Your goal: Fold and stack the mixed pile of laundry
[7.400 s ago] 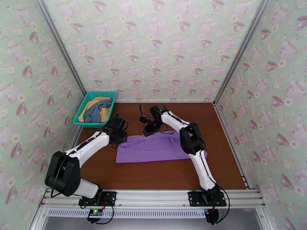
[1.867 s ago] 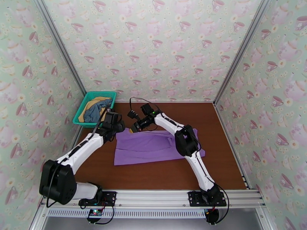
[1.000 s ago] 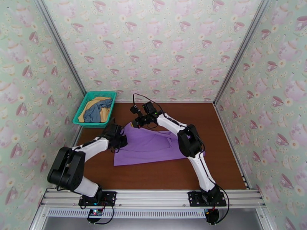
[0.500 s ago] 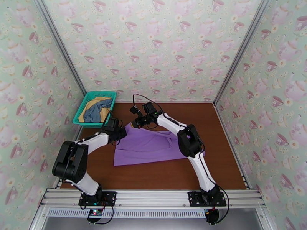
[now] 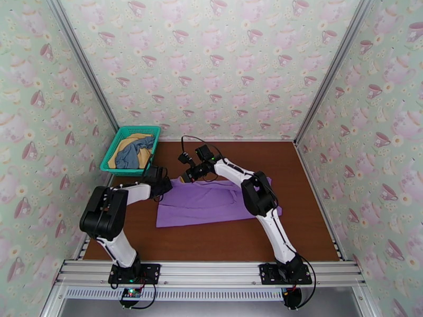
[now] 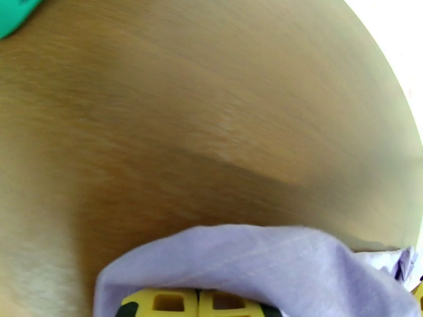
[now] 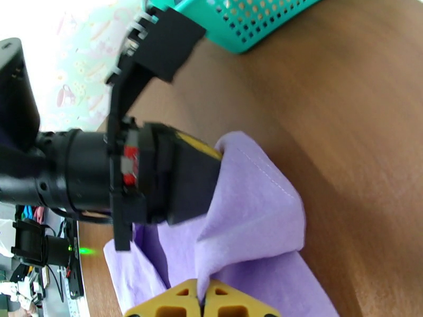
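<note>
Far left, back corner of table (image 5: 232,236): teal basket (image 5: 138,128) w/ grey-blue garment (image 5: 135,151) crumpled atop mustard-yellow garment (image 5: 122,146), both inside.

Just right of basket, near but not touching it: left gripper (image 6: 198,303). Yellow fingers (image 6: 158,302) shut, pads side by side. Corner of lilac shirt (image 5: 206,204) gripped there and draped over the tips. Corner lifted off the wood at this spot.

Rest of shirt flat mid-table, approx. rectangular, long side running L–R, right end partly under right arm.

Next right, close beside left gripper: right gripper (image 7: 202,298). Closed tight on a raised fold of same far-left shirt edge, cloth pinched in the seam btwn pads.

Both arms angled in toward that one corner.
</note>
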